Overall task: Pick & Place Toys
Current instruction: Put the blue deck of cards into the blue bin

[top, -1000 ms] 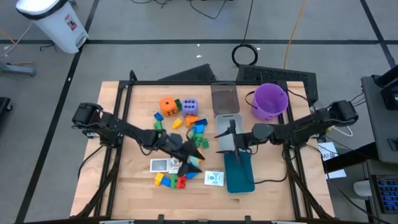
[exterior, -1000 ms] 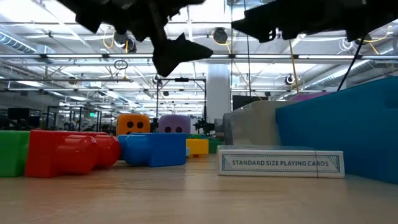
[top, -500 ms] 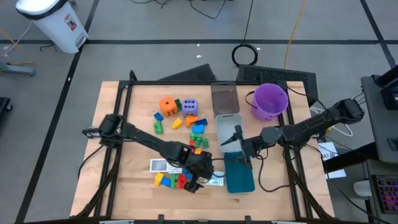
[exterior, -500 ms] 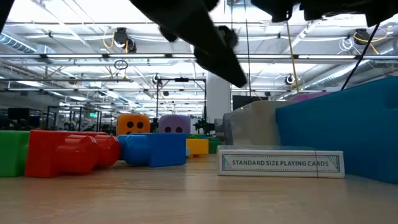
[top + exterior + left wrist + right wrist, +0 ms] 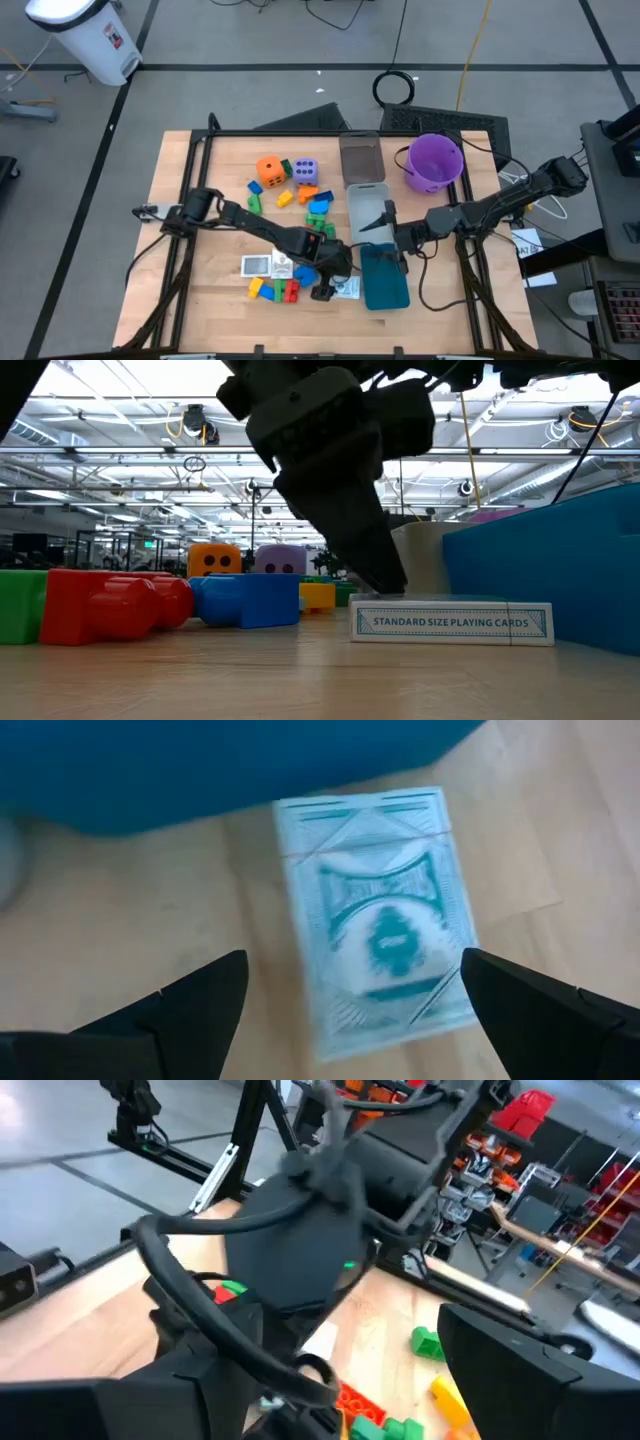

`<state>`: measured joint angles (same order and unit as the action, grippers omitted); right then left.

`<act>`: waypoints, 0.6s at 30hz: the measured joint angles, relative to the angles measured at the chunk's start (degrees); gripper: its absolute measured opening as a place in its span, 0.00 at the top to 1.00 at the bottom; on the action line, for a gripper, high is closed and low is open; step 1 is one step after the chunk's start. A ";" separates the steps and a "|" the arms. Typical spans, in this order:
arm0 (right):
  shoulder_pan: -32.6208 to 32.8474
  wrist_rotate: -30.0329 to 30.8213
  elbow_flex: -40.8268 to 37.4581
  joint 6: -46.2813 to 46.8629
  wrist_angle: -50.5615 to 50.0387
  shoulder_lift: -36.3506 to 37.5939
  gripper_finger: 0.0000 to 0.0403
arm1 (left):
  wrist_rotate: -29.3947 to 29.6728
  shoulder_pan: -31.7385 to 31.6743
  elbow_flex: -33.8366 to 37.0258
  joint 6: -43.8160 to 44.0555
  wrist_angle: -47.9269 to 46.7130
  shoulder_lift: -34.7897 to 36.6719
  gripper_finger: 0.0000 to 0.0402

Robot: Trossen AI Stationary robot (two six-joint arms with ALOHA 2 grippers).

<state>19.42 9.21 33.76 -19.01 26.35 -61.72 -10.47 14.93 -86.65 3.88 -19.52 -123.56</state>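
Item: tabletop sorting of toys, at an early stage by the look of it. No toy is seen inside the purple plastic bucket (image 5: 434,162), whose inside shows bare, and none on the teal rectangular tray (image 5: 385,280). Left to move: the orange dotted die (image 5: 270,170) and the lavender dotted die (image 5: 305,170) side by side at the far middle of the wooden table (image 5: 215,225); loose green, yellow and blue plastic blocks (image 5: 317,204) just nearer; a red, yellow and blue block cluster (image 5: 272,290) at the near middle; a white picture card (image 5: 257,265) beside that cluster; and the white-and-teal boxed deck of playing cards (image 5: 380,915) lying flat, close against the tray's side. Left gripper (image 5: 350,995): jaws apart, empty, poised over the deck with one finger to each side. Right gripper (image 5: 388,237): jaws apart, empty, above the tray's far end and a grey lidded container (image 5: 366,200). Room: the deck sits tight to the tray wall, so clearance on that side looks narrow; the two grippers are near each other; the table's left portion offers open wood.
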 joint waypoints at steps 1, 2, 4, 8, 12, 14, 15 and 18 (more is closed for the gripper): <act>0.02 -0.02 -0.02 0.71 -0.09 -0.02 0.32 | -0.06 0.30 0.00 -0.13 0.47 -0.41 0.07; 0.02 -0.02 -0.02 1.44 -0.05 -0.02 0.32 | -0.05 0.63 0.00 -0.50 1.06 -0.60 0.07; 0.02 -0.02 -0.02 2.45 -0.02 0.01 0.33 | 1.25 1.37 0.00 0.32 1.39 -0.81 0.08; 0.15 0.00 -0.02 4.62 0.21 0.01 0.34 | 7.60 2.93 -0.31 2.89 -4.41 -0.58 0.11; 0.91 0.01 -0.02 6.97 0.07 -0.02 0.34 | 8.77 3.83 -0.43 6.33 -13.60 -0.41 0.12; 1.56 0.11 -0.02 7.79 0.11 -0.02 0.34 | 8.34 4.37 -0.42 7.88 -17.62 -0.31 0.12; 2.01 0.09 -0.02 7.83 0.13 -0.02 0.34 | 8.28 4.77 -0.45 8.31 -19.10 -0.27 0.12; 3.32 0.04 -0.02 7.85 0.49 -0.02 0.34 | 7.37 5.97 -0.48 8.50 -25.07 -0.19 0.11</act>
<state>22.74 9.26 33.74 -11.16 26.85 -61.73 -3.10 20.90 -87.13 12.38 -44.59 -123.75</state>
